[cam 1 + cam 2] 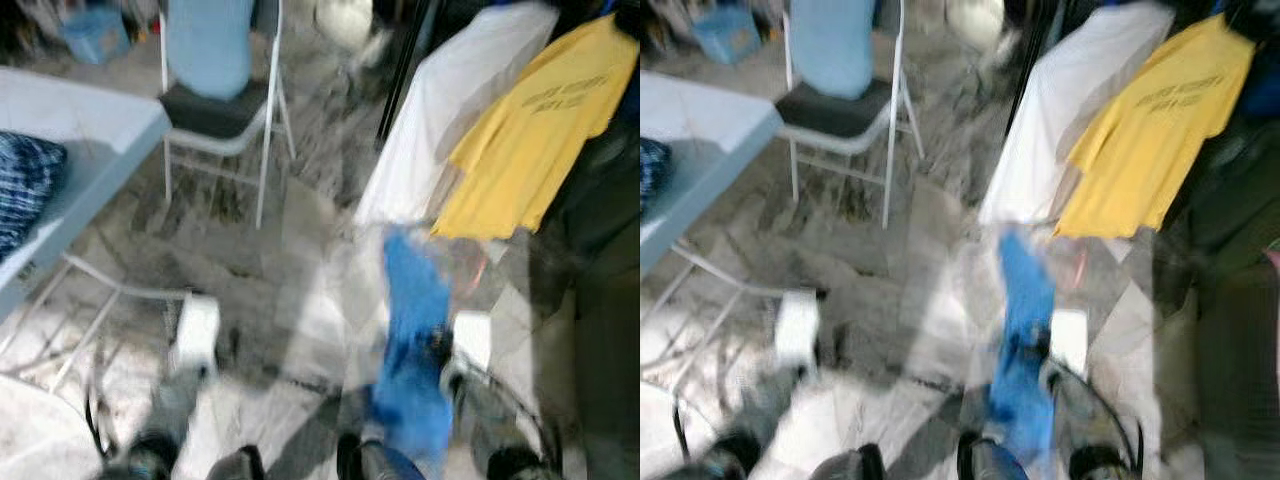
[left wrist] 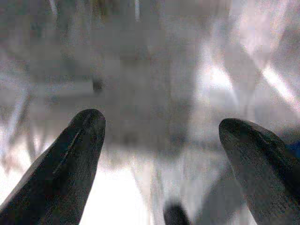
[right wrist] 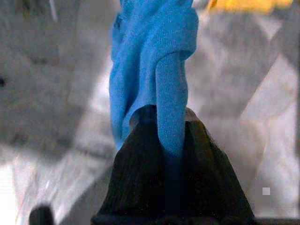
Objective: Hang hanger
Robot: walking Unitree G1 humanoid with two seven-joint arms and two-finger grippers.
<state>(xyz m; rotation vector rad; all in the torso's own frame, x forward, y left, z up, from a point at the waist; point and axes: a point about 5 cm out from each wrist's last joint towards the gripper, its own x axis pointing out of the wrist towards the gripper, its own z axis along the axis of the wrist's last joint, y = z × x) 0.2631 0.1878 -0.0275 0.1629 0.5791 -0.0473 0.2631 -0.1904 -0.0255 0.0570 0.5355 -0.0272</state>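
My right gripper [image 3: 166, 136] is shut on a bunched blue cloth [image 3: 150, 56]. In the head views, which are blurred, this blue cloth [image 1: 412, 340] stands up from the gripper, low and right of the middle. A faint pinkish shape [image 1: 1080, 265] beside its top is too blurred to name. Over the marbled floor, my left gripper [image 2: 161, 136] is open with nothing between its fingers [image 2: 77, 154]. A white garment [image 1: 450, 110] and a yellow T-shirt [image 1: 530, 130] hang at the upper right.
A white folding chair [image 1: 225, 120] with a light blue cloth over its back stands ahead on the left. A grey table [image 1: 90, 130] with a dark plaid cloth [image 1: 25, 185] is at the far left. Dark garments [image 1: 600, 260] hang along the right edge. Open marble floor [image 1: 290, 270] lies in the middle.
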